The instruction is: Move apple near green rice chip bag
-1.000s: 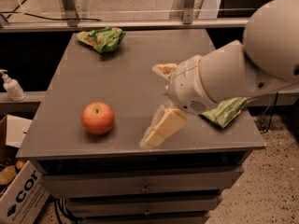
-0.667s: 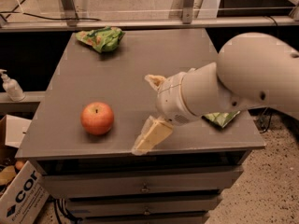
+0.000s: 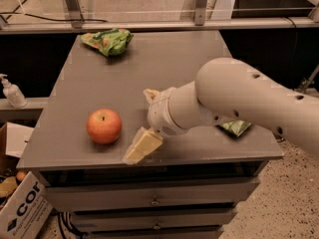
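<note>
Lead: Table layout?
Tech: Arm reaches in from the right, low over the front edge. Chip bag at the far left corner; apple front left, well apart from it.
Lead: Gripper?
Tech: Just right of the apple, not touching — fingers spread, nothing held.

Letters "cor" on the cardboard box lower left, well apart from the tool near the apple.
</note>
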`<state>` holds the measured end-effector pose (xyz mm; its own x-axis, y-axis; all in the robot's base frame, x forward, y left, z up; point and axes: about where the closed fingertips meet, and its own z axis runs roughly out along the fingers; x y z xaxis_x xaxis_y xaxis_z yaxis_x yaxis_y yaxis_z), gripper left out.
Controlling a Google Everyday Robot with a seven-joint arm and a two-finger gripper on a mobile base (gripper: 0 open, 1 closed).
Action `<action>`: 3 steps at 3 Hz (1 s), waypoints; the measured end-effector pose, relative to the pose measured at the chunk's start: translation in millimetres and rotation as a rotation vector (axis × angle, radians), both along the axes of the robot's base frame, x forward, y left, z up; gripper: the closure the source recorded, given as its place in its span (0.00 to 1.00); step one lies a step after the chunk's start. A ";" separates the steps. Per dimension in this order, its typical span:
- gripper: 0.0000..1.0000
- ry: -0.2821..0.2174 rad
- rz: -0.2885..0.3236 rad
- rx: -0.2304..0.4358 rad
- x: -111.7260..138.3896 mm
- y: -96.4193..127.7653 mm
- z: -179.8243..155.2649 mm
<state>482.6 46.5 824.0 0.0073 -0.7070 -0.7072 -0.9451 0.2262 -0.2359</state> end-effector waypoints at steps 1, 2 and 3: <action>0.00 0.068 -0.030 0.049 6.4 12.9 -6.2; 0.00 0.121 -0.036 0.120 7.6 25.4 -2.6; 0.00 0.161 -0.020 0.204 4.1 41.5 4.0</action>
<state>486.6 88.0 827.9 -0.1290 -0.5489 -0.8259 -0.9617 0.2723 -0.0308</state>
